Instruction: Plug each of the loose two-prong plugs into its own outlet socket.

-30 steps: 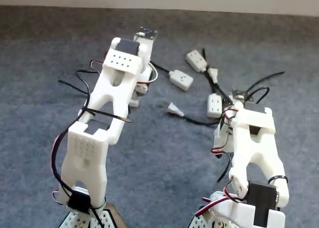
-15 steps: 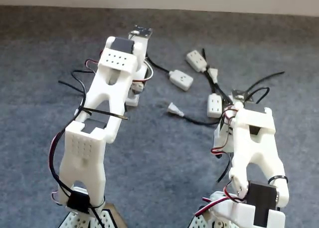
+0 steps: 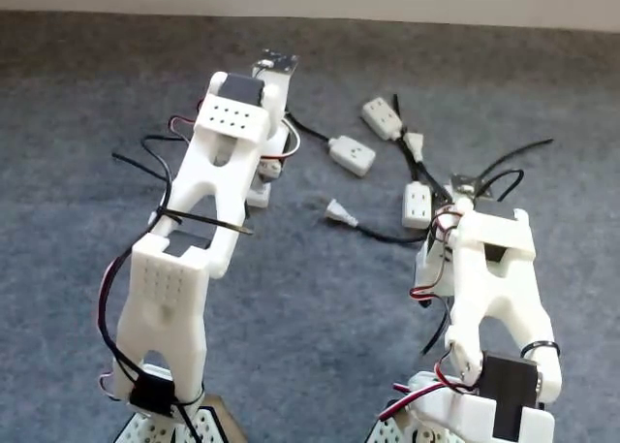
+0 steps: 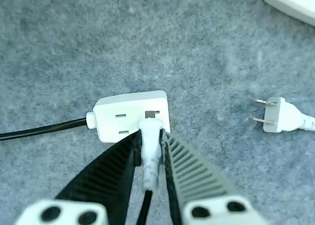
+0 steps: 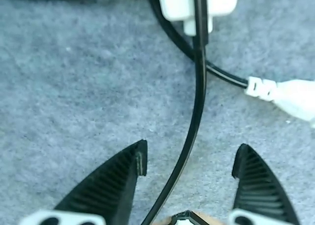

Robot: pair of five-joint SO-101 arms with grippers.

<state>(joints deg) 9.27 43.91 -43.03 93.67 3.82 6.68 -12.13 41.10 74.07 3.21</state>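
My left gripper (image 4: 150, 131) is shut on a white two-prong plug (image 4: 150, 141), whose head sits against the face of a white outlet socket (image 4: 130, 117) on the carpet. A metal prong shows at the plug's tip. A loose plug (image 4: 278, 115) lies nearby with bare prongs, also seen in the high view as loose plug (image 3: 339, 211). The left arm hangs over that socket (image 3: 258, 196). My right gripper (image 5: 189, 158) is open just above the carpet, with a black cable (image 5: 196, 102) running between its fingers. Beyond it lie another socket (image 5: 197, 3) and a white plug (image 5: 290, 94).
Three more white sockets lie on the grey carpet: one in the middle (image 3: 352, 154), one farther back (image 3: 382, 118), one by the right arm (image 3: 417, 205). Black cords tangle among them. Open carpet stretches between the two arms and at the far left.
The left arm with its plug shifted slightly left, then eased back a little. The right arm has stayed still.
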